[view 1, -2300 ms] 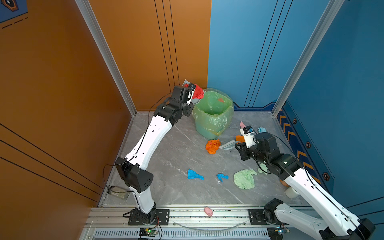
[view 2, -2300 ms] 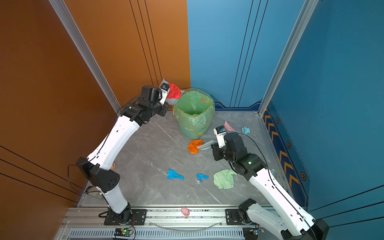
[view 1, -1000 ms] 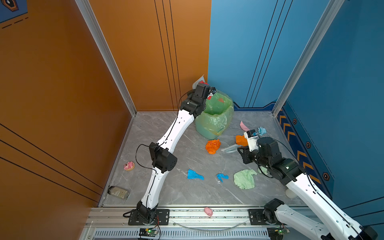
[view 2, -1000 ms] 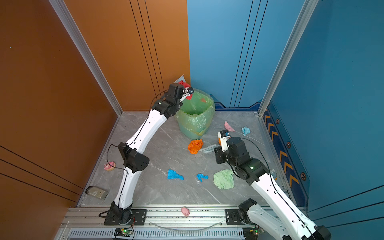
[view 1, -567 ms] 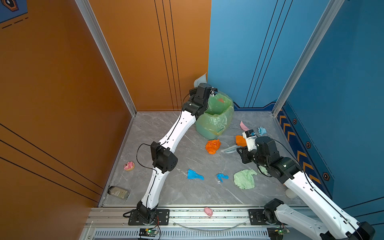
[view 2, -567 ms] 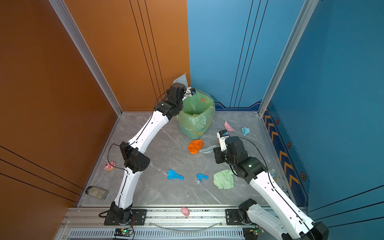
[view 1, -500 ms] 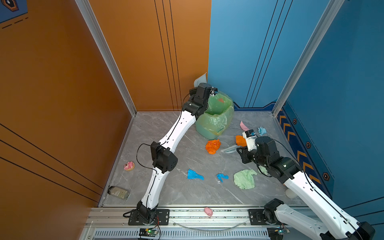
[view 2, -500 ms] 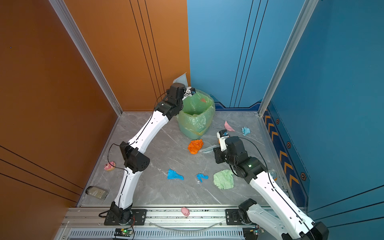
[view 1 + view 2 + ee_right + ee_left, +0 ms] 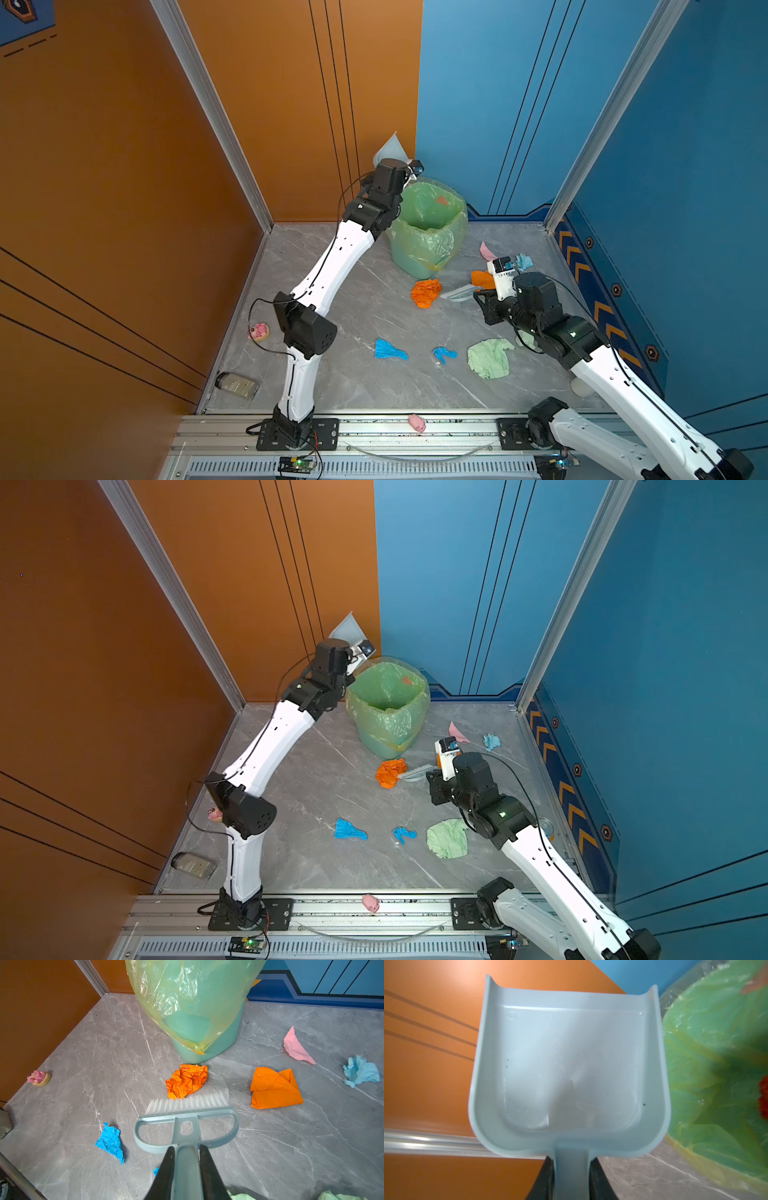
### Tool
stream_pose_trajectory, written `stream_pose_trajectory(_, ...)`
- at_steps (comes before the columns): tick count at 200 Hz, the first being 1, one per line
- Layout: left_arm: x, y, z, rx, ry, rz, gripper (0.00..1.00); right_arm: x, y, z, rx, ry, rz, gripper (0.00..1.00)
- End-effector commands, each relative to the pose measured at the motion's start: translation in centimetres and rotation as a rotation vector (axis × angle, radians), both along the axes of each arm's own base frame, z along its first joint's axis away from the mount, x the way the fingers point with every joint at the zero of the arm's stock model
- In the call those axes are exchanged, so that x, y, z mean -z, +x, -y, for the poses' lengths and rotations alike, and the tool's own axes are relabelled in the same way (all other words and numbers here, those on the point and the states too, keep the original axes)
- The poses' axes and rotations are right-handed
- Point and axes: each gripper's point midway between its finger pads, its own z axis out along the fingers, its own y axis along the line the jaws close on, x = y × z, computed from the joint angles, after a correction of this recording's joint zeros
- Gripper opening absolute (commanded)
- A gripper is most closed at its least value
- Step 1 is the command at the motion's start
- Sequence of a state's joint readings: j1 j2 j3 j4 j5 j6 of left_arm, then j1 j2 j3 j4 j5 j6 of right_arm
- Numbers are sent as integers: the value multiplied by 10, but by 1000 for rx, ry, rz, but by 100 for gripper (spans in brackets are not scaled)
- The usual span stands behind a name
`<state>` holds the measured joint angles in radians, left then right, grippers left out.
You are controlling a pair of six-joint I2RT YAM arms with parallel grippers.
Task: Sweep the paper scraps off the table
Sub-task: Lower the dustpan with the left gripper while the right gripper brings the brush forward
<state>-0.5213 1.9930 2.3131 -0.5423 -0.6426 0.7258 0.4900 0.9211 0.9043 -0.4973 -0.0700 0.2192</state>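
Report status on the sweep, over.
Left jaws shut on empty dustpan, raised beside bin. Right jaws shut on brush, bristles at crumpled orange scrap. Nothing between.

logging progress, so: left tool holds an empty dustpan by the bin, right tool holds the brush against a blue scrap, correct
No: the right wrist view shows the brush against the crumpled orange scrap, not a blue one. Rest holds.

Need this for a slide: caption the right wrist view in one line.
Right gripper holds a brush, bristles at a crumpled orange scrap before the lined bin.
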Motion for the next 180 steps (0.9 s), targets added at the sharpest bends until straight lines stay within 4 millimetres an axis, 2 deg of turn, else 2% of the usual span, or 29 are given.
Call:
stream_pose_trajectory(1, -11, -21, -13, 7, -265, 11, 0, -9, 0, -11, -63, -1, -2, 0)
stream_pose_trajectory(39, 13, -55, -28, 4, -409, -58, 0, 0, -7, -36, -206, -14, -80, 0)
stream_pose_trajectory(67, 39, -84, -41, -25, -482, -113, 0, 10, -27, -66, -417, -49, -94, 0)
stream_pose_trajectory(94, 73, -112, -59, -69, -559, -175, 0, 25, -46, -95, -590, -57, -98, 0)
stream_pose_trajectory(124, 110, -141, -87, -148, -675, -224, 0, 49, -56, -118, -696, -89, -154, 0)
stream_pose_trajectory(126, 114, -144, -89, -153, -687, -230, 0, 50, -63, -125, -728, -93, -150, 0)
stream_pose_trajectory(141, 133, -155, -100, -180, -742, -264, 0, 61, -73, -142, -807, -103, -145, 0)
stream_pose_trajectory(163, 156, -171, -106, -205, -782, -312, 0, 71, -87, -164, -910, -115, -95, 0)
stream_pose_trajectory(180, 172, -182, -108, -222, -810, -352, 0, 77, -90, -175, -946, -138, -63, 0)
